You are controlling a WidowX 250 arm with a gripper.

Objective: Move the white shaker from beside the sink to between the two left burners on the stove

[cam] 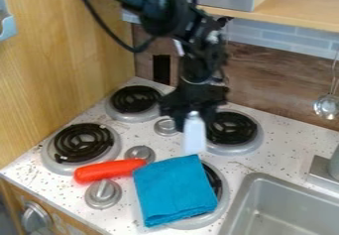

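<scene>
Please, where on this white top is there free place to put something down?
The widest bare patch is between the rear right burner, the wooden wall and the sink. Between sink and the burner under the blue cloth runs a narrower strip. Crowded: where the red object lies among knobs beside the cloth, and around the hand holding a white object.

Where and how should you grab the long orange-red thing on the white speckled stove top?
Grip the orange-red thing around its middle, probably from straight above, squeezing across its narrow width. It's long and lies flat, with one end close to the folded blue cloth.
</scene>
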